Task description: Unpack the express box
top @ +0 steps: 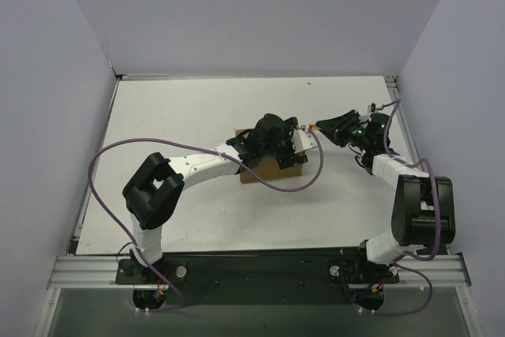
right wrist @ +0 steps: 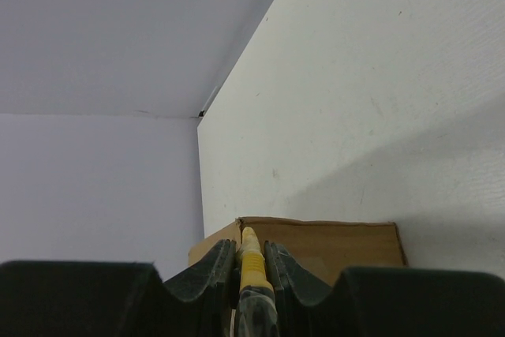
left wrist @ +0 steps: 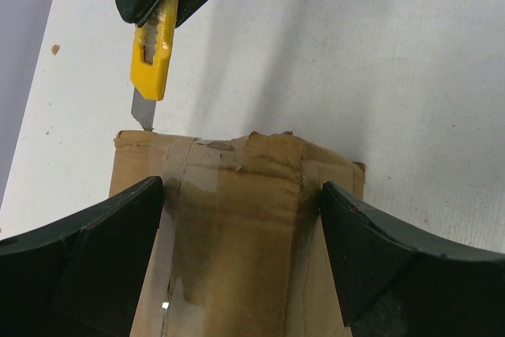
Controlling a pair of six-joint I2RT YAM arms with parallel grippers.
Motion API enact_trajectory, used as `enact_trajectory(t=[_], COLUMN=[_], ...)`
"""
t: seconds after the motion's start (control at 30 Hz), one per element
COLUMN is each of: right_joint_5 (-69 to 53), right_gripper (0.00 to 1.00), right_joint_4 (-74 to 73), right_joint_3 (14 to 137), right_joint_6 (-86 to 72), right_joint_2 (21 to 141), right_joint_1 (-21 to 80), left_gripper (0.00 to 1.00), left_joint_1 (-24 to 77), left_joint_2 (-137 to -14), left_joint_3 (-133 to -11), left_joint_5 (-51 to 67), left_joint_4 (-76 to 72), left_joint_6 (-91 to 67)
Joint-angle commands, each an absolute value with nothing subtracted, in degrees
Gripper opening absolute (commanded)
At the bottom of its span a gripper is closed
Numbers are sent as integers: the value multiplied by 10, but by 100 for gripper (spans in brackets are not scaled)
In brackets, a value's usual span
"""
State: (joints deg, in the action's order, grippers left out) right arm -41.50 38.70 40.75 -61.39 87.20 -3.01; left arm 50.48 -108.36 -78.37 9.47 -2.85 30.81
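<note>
Camera set-up: one fixed overhead view, two wrist views.
Top external: high and behind the arm bases (they sit along the bottom edge of this view), tilted down and forward, far enough back to take in the whole worktop out to its far edge. Left wrist: very near, looking past the left gripper onto the taped end of the express box, with bare worktop beyond. Right wrist: very near and low, looking along the right gripper over the box edge to a worktop corner where two walls meet. All three views share the box and the utility knife.
</note>
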Motion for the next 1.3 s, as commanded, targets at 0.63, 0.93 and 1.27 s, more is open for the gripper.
enact_trajectory(t=[0.63, 0.93, 1.27], right_joint_5=[-518, -535, -551], right_gripper=[0, 0, 0], right_joint_4=[362, 318, 263], right_joint_3=[414, 415, 417], right_joint_6=[-642, -618, -580], right_joint_2=[842, 824, 810], right_joint_1=[-47, -60, -69], left_gripper=[86, 85, 85], left_joint_1=[508, 508, 505], left_joint_2=[-1131, -1147, -1155], left_joint_3=[-841, -850, -860], left_joint_5=[-36, -83, -94], left_joint_4=[-37, -32, -34], left_joint_6=[299, 287, 276])
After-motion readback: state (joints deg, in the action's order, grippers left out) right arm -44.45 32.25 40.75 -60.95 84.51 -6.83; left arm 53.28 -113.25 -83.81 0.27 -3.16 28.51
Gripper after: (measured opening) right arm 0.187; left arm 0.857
